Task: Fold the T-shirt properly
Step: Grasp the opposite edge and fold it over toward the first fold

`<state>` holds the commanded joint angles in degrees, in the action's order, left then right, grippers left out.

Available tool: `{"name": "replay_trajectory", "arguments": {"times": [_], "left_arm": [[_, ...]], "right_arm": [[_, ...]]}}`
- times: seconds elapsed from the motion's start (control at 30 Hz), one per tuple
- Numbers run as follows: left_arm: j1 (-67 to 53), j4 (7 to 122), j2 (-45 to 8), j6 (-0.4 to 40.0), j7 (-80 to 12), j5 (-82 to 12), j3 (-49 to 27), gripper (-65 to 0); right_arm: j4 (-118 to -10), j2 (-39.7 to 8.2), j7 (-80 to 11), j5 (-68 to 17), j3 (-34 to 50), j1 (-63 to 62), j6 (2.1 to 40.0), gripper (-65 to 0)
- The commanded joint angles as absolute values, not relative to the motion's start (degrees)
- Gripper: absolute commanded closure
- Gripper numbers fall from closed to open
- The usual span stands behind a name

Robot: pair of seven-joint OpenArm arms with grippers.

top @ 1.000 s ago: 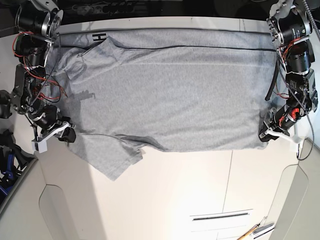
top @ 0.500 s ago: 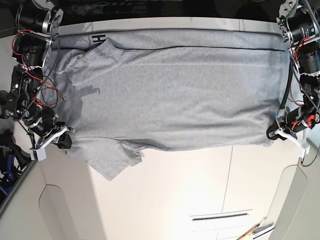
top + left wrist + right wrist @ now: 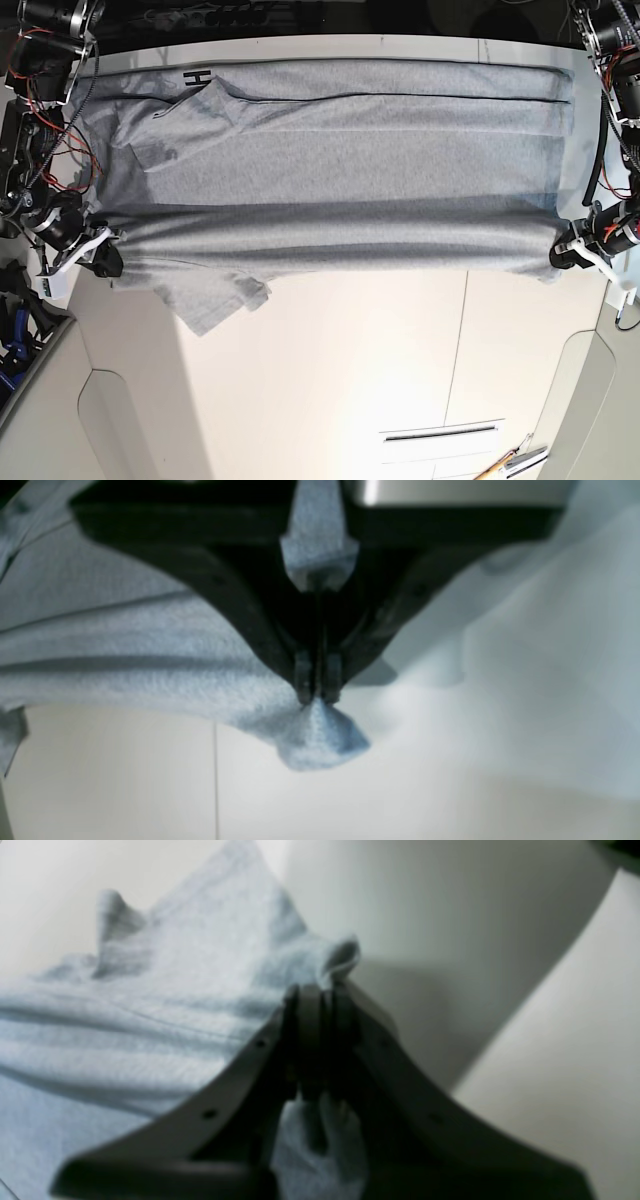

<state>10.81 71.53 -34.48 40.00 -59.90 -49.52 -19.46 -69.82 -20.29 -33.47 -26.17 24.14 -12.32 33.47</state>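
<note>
The light heather-grey T-shirt (image 3: pixel 340 170) lies spread across the white table, plain side up, with a small black letter mark near its far left edge. Its near edge is lifted and pulled taut between both grippers. My left gripper (image 3: pixel 562 255) at the right is shut on the shirt's near right corner (image 3: pixel 320 737); its jaws (image 3: pixel 317 680) are pressed together on the cloth. My right gripper (image 3: pixel 105 262) at the left is shut on the near left part of the shirt (image 3: pixel 200 990), by the sleeve (image 3: pixel 215 300) that hangs below; its fingertips (image 3: pixel 316 1000) pinch the fabric.
The white table (image 3: pixel 350 380) has panel seams and a slot at the near right. A pencil-like tool (image 3: pixel 510 462) lies at the near right edge. Both arms' cabling runs along the table's left and right sides.
Both grippers have moved outward and slightly toward the far side, stretching the shirt's near edge straight and taut. The hanging sleeve shifted left with it.
</note>
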Motion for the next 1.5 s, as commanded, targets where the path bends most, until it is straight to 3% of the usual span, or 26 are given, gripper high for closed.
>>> {"name": "replay_trajectory", "arguments": {"times": [0.4, 0.9, 0.93, 1.0, 1.07, 1.5], "left_arm": [[1.4, 84.7, -34.9, 40.0, -62.0, -50.9, -19.9, 0.0], [-3.7, 85.6, -34.9, 40.0, -62.0, -53.0, -19.9, -1.0], [-3.7, 85.6, -34.9, 40.0, -62.0, -53.0, -19.9, -4.7], [-3.7, 85.6, -34.9, 40.0, -62.0, -53.0, -19.9, -13.1], [-3.7, 85.6, -34.9, 40.0, -62.0, -53.0, -19.9, -18.2], [-3.7, 85.6, -34.9, 40.0, -61.9, -53.5, -19.9, -18.6]], "right_arm": [[-76.1, -20.3, -34.5, -27.4, 26.9, -4.7, 33.5, 0.0], [-76.0, -20.0, -36.3, -28.3, 26.9, -3.0, 33.4, 0.0], [-76.0, -20.0, -36.3, -28.3, 26.9, -3.0, 33.3, -2.6], [-76.0, -20.0, -36.3, -28.3, 26.9, -3.0, 33.2, -16.8], [-76.0, -20.0, -36.3, -28.3, 26.9, -3.0, 33.2, -24.9], [-76.4, -20.0, -36.3, -35.4, 33.2, -3.4, 33.2, -25.3]]}}
